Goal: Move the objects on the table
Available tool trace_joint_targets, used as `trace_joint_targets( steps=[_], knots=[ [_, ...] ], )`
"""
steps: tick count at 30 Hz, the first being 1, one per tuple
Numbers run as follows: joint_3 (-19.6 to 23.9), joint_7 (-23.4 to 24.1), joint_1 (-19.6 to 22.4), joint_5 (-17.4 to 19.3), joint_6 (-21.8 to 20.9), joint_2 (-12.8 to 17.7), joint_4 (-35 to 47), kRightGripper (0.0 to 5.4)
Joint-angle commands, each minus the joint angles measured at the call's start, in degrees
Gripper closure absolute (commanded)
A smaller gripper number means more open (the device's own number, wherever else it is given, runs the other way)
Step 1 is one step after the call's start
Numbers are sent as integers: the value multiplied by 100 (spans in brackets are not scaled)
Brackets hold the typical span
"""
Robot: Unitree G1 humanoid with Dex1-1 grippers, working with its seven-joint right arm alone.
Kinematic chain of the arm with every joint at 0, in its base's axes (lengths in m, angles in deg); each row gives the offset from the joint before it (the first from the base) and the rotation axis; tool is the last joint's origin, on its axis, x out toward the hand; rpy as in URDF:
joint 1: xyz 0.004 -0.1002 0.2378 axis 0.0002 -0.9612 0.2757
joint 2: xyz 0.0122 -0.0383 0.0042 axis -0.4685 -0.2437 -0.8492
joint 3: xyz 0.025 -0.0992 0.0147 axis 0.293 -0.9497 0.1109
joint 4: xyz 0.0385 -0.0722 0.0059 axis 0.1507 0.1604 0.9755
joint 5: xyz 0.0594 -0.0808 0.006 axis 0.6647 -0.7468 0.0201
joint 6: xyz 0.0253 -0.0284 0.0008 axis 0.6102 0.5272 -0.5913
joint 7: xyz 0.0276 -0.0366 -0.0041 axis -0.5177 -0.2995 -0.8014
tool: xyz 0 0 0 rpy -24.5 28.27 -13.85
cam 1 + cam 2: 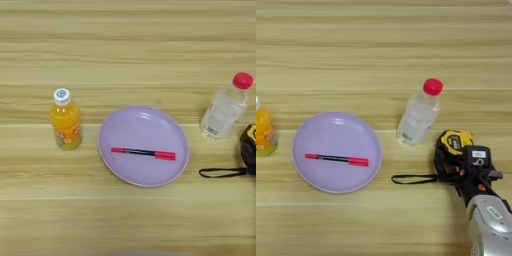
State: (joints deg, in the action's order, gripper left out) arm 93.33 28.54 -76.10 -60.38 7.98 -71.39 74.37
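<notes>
1. Orange juice bottle [65,121] with white cap stands upright at the table's [128,45] left, just beside the plate; not touching it.
2. Lilac plate [143,125] sits centre; the red-and-black pen [143,152] lies flat inside it (roughly horizontal).
3. Clear bottle [418,116] with red cap stands right of the plate, apart from it.
4. Tape measure [454,145] rests on the table below that bottle; its black strap [413,178] trails left toward the plate.
5. Right gripper [458,167] is at the tape measure; finger spread cannot be determined.
</notes>
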Motion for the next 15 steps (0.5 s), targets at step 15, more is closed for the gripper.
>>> trace_joint_targets(
  steps=[15],
  knots=[
    [86,8,-73,220,109,179,1025,4]
  ],
)
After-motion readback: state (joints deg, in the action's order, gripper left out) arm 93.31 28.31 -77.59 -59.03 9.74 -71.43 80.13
